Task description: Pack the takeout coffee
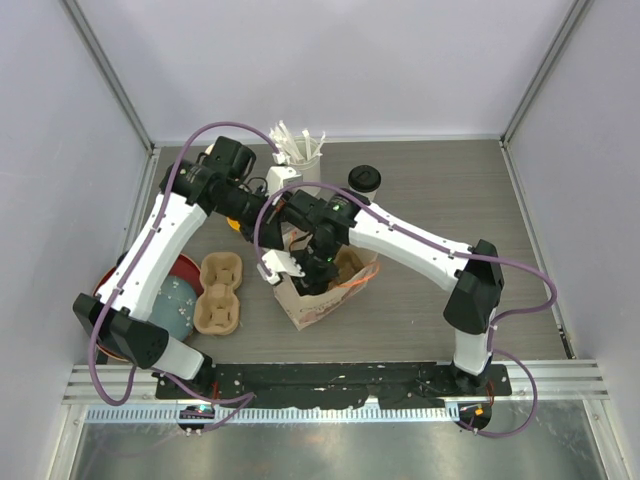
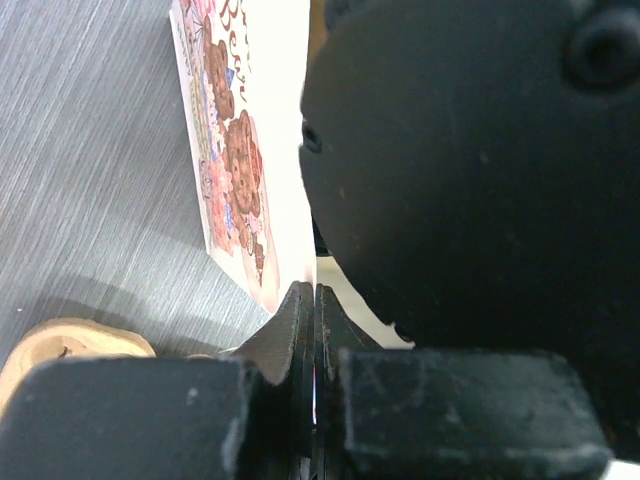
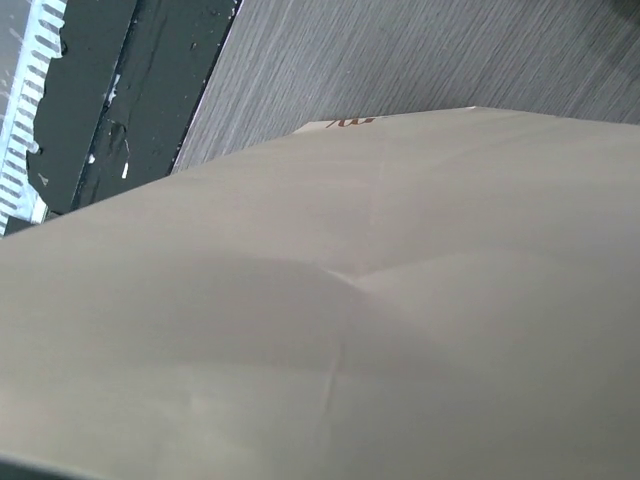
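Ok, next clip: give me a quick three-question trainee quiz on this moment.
1. True or false: the black-lidded cup already sits inside the paper bag.
2. What lies on the table just left of the bag in the top view? A) a cardboard cup carrier B) a kettle C) a spoon
3. Fill in: the left end effector is shut on the bag's ____.

Key: 1 false, the cup stands on the table behind the bag; 2 A; 3 edge.

the cup carrier point(image 1: 221, 293) lies left of the paper bag point(image 1: 308, 306), lidded cup point(image 1: 365, 180) behind.
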You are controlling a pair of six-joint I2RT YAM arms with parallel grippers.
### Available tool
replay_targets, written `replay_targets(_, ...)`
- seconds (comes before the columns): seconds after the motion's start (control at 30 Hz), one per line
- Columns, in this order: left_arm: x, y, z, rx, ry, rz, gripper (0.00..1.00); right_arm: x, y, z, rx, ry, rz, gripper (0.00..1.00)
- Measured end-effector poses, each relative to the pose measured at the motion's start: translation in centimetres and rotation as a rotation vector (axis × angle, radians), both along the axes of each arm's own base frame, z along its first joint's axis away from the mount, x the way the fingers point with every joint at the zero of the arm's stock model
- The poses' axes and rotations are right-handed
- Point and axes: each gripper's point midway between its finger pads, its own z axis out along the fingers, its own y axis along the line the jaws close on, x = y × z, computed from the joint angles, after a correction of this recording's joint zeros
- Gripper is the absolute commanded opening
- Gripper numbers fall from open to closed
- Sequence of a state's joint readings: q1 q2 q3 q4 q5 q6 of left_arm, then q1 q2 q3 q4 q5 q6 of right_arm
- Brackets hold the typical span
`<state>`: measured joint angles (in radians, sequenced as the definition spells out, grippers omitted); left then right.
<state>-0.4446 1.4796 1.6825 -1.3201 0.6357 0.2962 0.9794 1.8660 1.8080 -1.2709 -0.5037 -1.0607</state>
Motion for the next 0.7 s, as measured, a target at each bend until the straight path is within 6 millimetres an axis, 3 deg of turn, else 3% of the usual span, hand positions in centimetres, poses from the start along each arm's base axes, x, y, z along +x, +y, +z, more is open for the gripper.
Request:
replay_targets(0.2,0.2,-0.1,-0.2,-0.002,0.007,0.001,0.00,-0.2,0.1,-0.3,-0.013,0.001,-0.002,0.02)
replay_targets(0.33,0.2,0.0,-0.2,-0.002,0.006,0.002,0.00,0.0,0.2,-0.5,-0.011,-0.001,-0.012,0.28)
replay_targets(0.43,0.2,0.0,-0.2,-0.002,0.005,0.001,0.00,0.2,0.4,-0.6,0.001,-0.011,-0.020,0.37)
replay_targets(0.7,0.3,0.1,-0.3,0.007,-0.008,-0.009,0.00,1.1,0.9,0.2,0.039,-0.067,-0.055,0.50)
